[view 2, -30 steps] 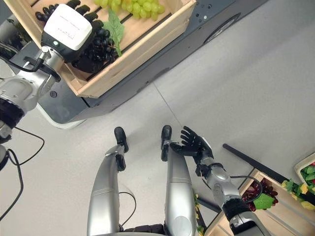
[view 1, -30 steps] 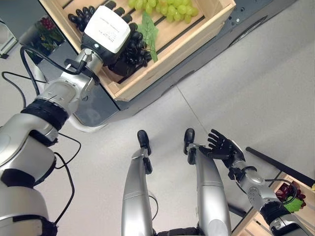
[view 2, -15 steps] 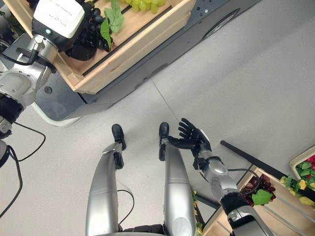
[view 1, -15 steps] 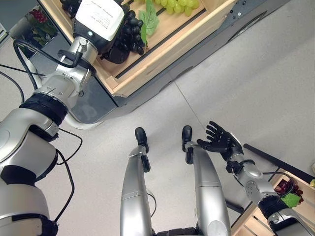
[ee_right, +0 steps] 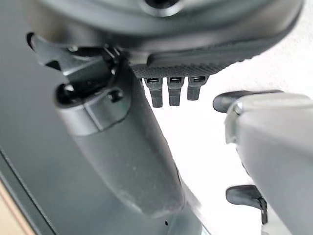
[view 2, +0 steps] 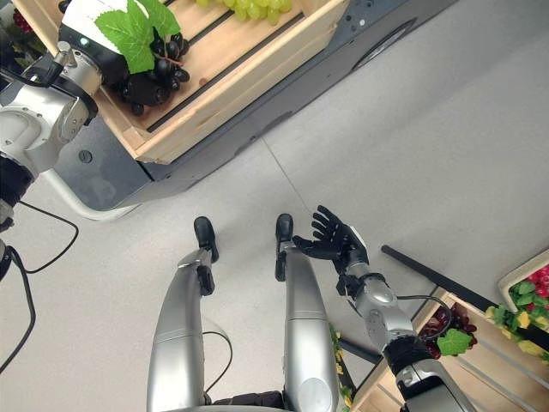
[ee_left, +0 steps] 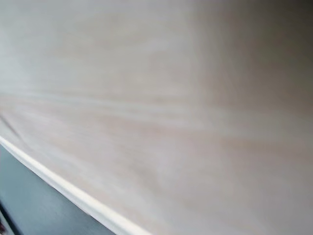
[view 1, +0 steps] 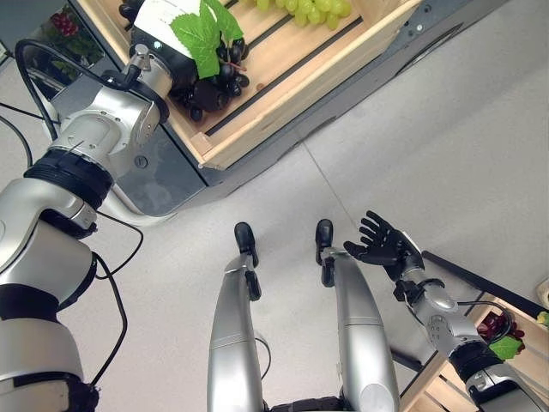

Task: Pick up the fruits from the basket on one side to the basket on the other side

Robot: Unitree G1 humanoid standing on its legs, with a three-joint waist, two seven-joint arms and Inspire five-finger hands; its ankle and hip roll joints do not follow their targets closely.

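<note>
Left eye view: my left hand (view 1: 163, 39) has its fingers clenched round the dark grape bunch (view 1: 213, 81), leaf up (just above the near corner of the wooden crate (view 1: 283, 94)); my right hand (view 1: 383, 249) hangs released, far across, nearer the other basket (view 2: 455, 365) where the bunch must travel.

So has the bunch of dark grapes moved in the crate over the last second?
Yes. The dark grapes, in the left hand, have turned leaf-up.
</note>
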